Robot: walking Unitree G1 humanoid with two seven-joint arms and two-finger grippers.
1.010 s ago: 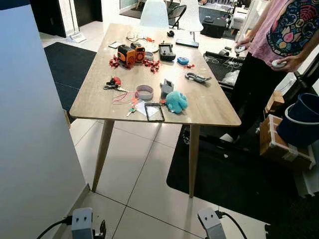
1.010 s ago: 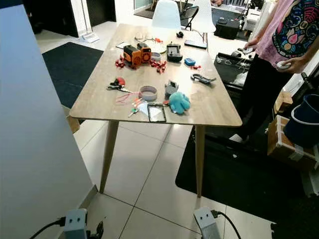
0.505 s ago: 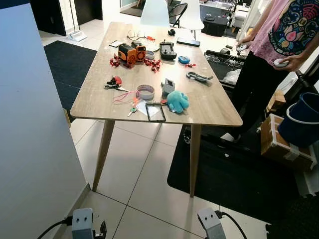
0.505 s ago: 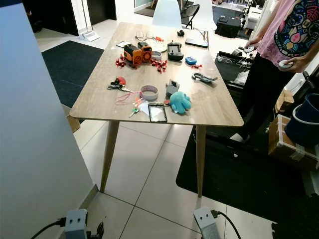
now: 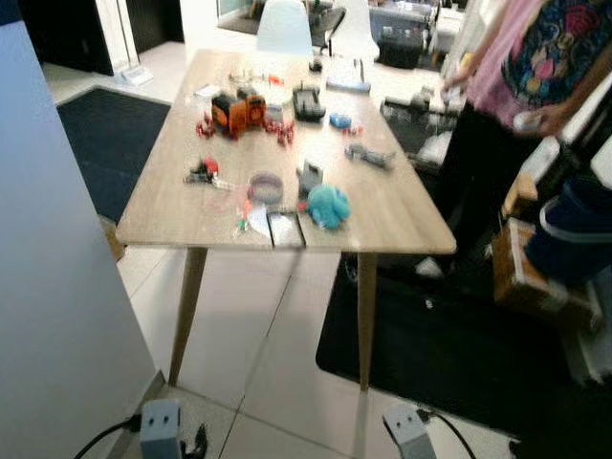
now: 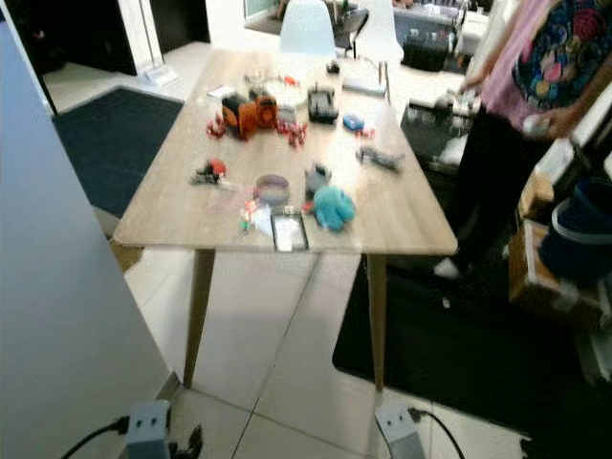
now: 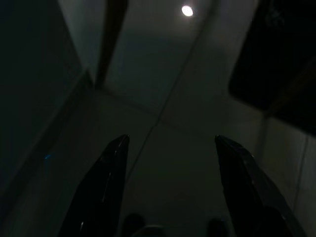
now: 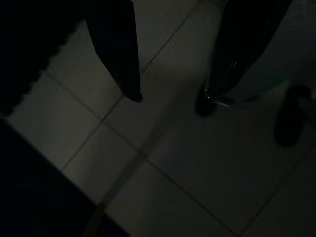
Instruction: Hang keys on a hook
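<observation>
Blurred keys (image 6: 251, 216) with orange tags lie on the table (image 6: 172, 210).

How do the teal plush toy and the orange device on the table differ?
The teal plush toy is soft and rounded; the orange device is boxy, with black parts. The plush toy lies near the table's front edge, by the empty black frame; the orange device sits further back among small red pieces. Both rest on the wooden table.
</observation>
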